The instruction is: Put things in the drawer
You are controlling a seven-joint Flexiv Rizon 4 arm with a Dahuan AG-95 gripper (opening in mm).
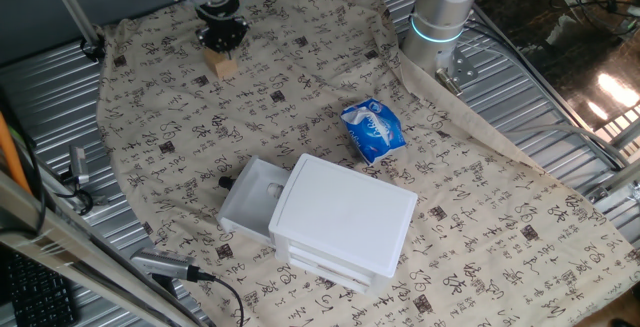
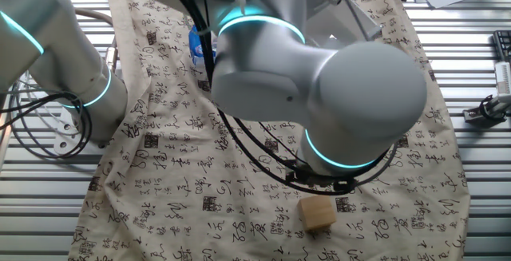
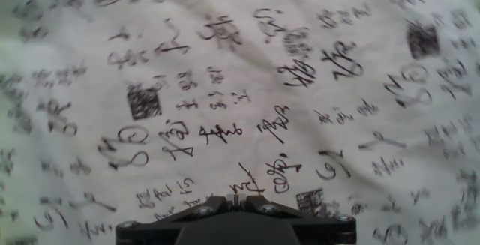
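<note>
1. From one fixed view, my fingers hung over the far end of the desk, which was covered in cream cloth printed with black calligraphy. The small light-brown wooden block sat on the cloth just below them; I could not tell whether we touched, nor how wide my fingers stood. The boxy white plastic drawer unit stood well apart, its shallow white top drawer pulled out, beside a crumpled blue-and-white packet.
2. From the other fixed view, my grey arm hid the fingers; the block lay on the cloth just below it.
3. In the hand view, only blurred cloth and my dark fingertips showed.
</note>
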